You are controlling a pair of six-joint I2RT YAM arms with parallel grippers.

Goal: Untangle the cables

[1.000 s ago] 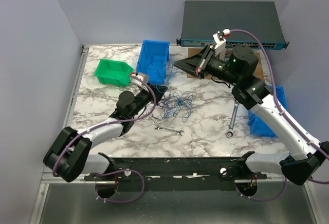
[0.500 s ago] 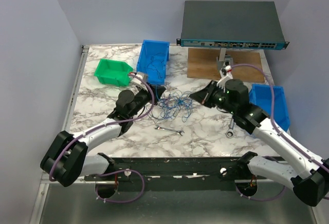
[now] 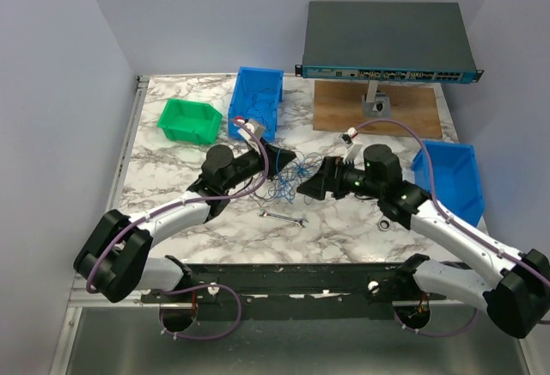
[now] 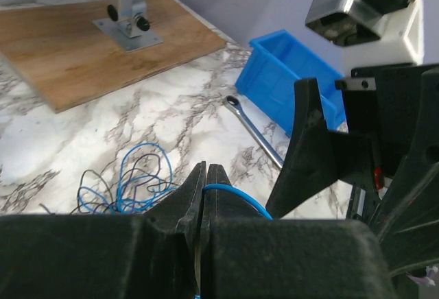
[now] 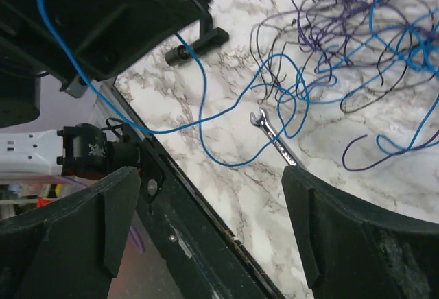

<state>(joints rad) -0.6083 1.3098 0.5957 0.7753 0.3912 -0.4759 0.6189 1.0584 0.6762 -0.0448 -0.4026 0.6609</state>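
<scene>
The cables (image 3: pixel 287 179) are a loose tangle of thin blue and black wires on the marble table, between my two grippers. My left gripper (image 3: pixel 284 153) sits at the tangle's upper left, its jaws shut on a blue cable (image 4: pixel 233 193) that arches out of them. That strand runs down from the left gripper (image 5: pixel 137 11) across the table as a long blue loop (image 5: pixel 206 124). The rest of the tangle (image 5: pixel 343 38) lies further off. My right gripper (image 3: pixel 314 182) faces the left one from the right. It (image 5: pixel 219 227) stands wide open, well above the table's middle, with nothing between its fingers.
A small silver wrench (image 3: pixel 285 218) lies just below the tangle; a longer wrench (image 4: pixel 254 131) lies to the right. A green bin (image 3: pixel 189 119) and a blue bin (image 3: pixel 258 100) stand at the back left, another blue bin (image 3: pixel 455 177) at the right. A network switch (image 3: pixel 387 39) and wooden board (image 3: pixel 404 108) are behind.
My right arm swung from the switch at the back down to the tangle's right side, and its jaws opened. My left gripper moved right over the tangle, still holding the blue cable.
</scene>
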